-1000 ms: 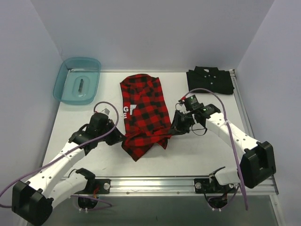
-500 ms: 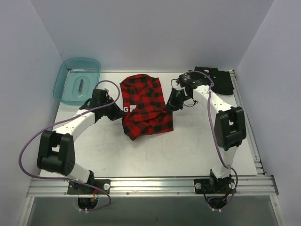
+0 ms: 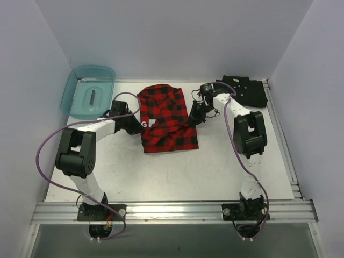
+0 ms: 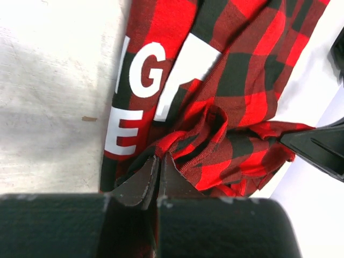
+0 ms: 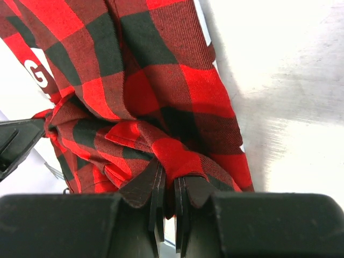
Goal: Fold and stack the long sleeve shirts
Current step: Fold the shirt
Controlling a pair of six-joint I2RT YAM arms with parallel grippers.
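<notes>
Pinching the left edge of the plaid shirt point(image 3: 166, 118), the left gripper point(image 3: 133, 124) is clamped on a fold of cloth. The right gripper point(image 3: 192, 115) clamps the opposite edge. Both arms extend far out, wrists low, angled inward. The plaid shirt lies bunched mid-bench point(image 3: 161, 172) toward the far edge; the black shirt point(image 3: 250, 91) sits at the far right corner.

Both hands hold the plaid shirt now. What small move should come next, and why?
Probably lower both hands so the pinched fabric settles flat on the layer beneath, before releasing. The left hand and right hand are each shut on a bunched fold of the plaid shirt, which lies doubled over itself.
</notes>
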